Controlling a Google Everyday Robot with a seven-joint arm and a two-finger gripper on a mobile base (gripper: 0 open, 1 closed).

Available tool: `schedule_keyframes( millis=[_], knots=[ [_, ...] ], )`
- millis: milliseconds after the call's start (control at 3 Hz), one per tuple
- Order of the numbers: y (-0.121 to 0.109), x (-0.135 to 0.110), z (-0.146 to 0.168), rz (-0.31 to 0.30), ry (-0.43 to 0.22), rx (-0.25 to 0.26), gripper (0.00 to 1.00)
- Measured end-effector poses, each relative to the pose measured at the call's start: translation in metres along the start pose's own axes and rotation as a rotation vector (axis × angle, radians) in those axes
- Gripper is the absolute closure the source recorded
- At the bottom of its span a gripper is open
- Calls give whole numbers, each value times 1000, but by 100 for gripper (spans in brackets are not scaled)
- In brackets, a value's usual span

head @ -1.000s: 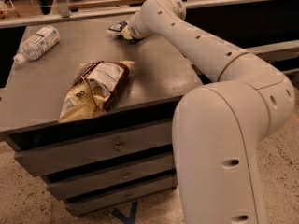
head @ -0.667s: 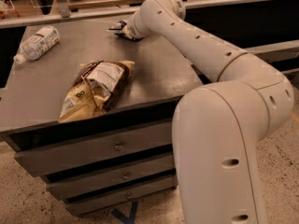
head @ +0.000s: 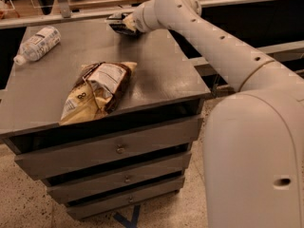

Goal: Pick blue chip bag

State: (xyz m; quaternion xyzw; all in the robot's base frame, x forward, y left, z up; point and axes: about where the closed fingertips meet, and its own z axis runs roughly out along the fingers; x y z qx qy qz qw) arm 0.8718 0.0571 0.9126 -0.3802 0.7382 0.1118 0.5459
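**Item 1.** Small crinkled dark navy-blue chip bag (head: 118, 29). It is held in the gripper, raised above the far edge of the counter, near the middle of that edge. Only a dark sliver shows, so its long axis cannot be made out.

**Item 2.** Gripper (head: 123, 22), on the end of the cream-white robot arm (head: 213, 42). The arm reaches across from the right to the counter's far edge. The gripper sits directly at the blue chip bag, closed on it.

**Governing relation.** The bag is held at the gripper's tip, low and slightly to the camera's left of it. In my judgement, the bag is already secured, and the lift has begun.

**Item 3.** Large brown-and-cream snack bag with a white label (head: 97, 91). It lies flat near the front of the counter, well apart from the gripper. Its long axis runs diagonally from near-left to far-right.

**Item 4.** Clear plastic bottle with a white label (head: 38, 42). It lies on its side at the far left corner. Its contents are not discernible.

**Item 5.** Grey metal counter (head: 161, 70) with three drawers (head: 118, 148) below. All three are closed and their contents are unseen.
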Motion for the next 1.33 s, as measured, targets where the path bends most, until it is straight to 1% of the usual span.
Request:
schedule_keyframes(
  millis=[333, 667, 1000, 1333],
  knots=[
    [2, -27, -32, 1, -110, -30, 100],
    [2, -44, -60, -2, -187, -65, 100],
    [7, -52, -80, -7, -217, -143, 100],
    [7, -52, -80, -7, -217, -143, 100]
  ],
)
